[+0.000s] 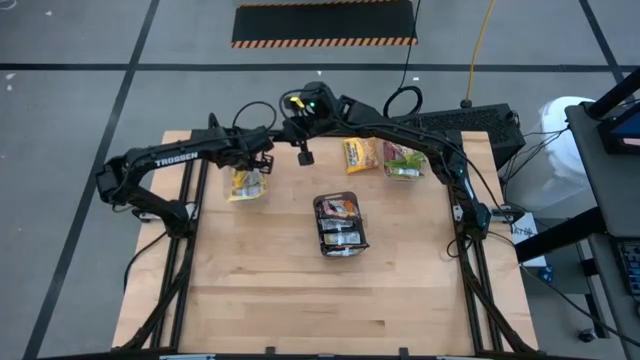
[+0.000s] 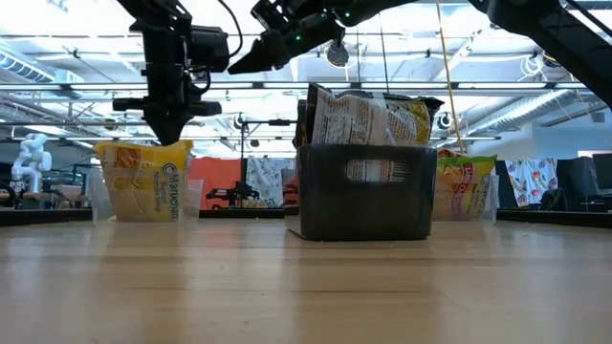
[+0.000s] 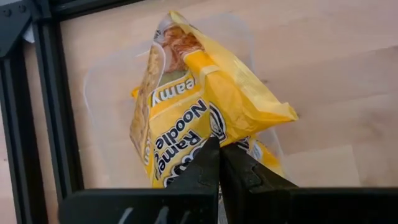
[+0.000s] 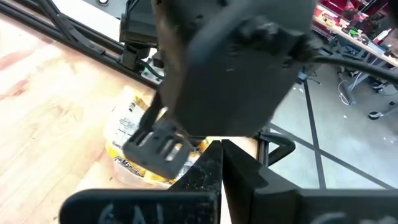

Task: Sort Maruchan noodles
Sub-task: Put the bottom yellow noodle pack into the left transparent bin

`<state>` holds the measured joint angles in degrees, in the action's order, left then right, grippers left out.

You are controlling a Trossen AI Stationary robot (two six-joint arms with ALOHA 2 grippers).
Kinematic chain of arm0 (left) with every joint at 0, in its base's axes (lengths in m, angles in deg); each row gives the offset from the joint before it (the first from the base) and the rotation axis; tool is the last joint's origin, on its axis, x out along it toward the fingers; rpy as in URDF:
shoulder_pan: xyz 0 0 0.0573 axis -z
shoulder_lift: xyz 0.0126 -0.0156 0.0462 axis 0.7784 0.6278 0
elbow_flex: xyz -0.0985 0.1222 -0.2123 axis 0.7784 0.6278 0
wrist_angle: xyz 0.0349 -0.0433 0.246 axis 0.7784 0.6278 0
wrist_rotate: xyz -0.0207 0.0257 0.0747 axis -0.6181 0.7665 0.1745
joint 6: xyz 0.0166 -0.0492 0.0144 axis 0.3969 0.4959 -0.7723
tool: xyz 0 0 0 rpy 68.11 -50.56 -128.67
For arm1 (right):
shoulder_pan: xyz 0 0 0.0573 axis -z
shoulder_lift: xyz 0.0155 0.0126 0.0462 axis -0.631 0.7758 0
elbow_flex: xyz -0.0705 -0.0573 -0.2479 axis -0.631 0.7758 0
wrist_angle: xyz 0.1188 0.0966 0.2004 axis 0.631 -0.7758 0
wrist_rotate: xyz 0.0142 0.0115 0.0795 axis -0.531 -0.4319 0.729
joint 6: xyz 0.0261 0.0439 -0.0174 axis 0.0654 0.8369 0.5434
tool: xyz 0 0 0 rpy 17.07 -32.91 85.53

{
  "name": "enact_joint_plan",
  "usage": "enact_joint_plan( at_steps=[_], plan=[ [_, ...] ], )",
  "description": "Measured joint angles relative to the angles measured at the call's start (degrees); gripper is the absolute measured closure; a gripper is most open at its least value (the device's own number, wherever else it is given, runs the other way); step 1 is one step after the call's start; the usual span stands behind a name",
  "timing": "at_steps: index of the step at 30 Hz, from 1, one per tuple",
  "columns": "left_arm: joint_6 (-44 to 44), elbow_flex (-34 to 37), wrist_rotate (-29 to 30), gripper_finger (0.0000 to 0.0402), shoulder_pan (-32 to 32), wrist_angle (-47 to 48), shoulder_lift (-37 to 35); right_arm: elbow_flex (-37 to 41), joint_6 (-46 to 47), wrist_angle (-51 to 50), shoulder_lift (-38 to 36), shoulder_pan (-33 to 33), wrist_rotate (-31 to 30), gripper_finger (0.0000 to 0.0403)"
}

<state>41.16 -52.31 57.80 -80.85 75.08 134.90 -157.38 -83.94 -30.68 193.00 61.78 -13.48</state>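
Maruchan noodles: sitting in four groups on the wooden surface point(image 1: 300, 290), all placed here relative to the dark grey tray point(image 1: 341, 224) at its middle.
Tray contents: unsorted packets point(image 2: 368, 115) are standing on edge in the tray, apparently waiting as the supply still to be sorted.
Yellow packets point(image 1: 245, 183): resting in a clear tub point(image 3: 106, 93) to the left of the tray, a little beyond it; this is seemingly serving as the bin for the yellow kind.
Second yellow-brown packet point(image 1: 360, 154): lying just beyond the tray, slightly right of it.
Green-edged packets point(image 1: 405, 162): standing in their own tub beyond and right of the tray, beside that packet, so each colour is getting a separate place.
Left tool point(image 3: 219, 163): hovering directly over the yellow tub, fingers pressed together and gripping the top of a yellow packet; a drop here is likely next.
Right tool point(image 1: 305, 155): hanging beyond the tray between the yellow tub and the second packet, fingers together, carrying nothing.
Stage, as judged: one arm is needing to go back to the tray for a fresh packet.
Risk, as judged: upright packets are leaning loosely and may tip when one is pulled.
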Motion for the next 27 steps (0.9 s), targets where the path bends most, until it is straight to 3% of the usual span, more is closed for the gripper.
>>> enact_joint_plan(
  at_steps=[13,27],
  plan=[
    [3.9,0.0,2.1,0.04,-4.2,-0.3,0.0,0.0,0.0,-2.1,0.0,-0.7,-0.2,0.0403],
    [-7.1,0.0,2.2,0.0386,-4.9,-2.3,0.0,0.0,0.0,-2.7,0.0,-0.7,-0.2,0.0403]
  ],
)
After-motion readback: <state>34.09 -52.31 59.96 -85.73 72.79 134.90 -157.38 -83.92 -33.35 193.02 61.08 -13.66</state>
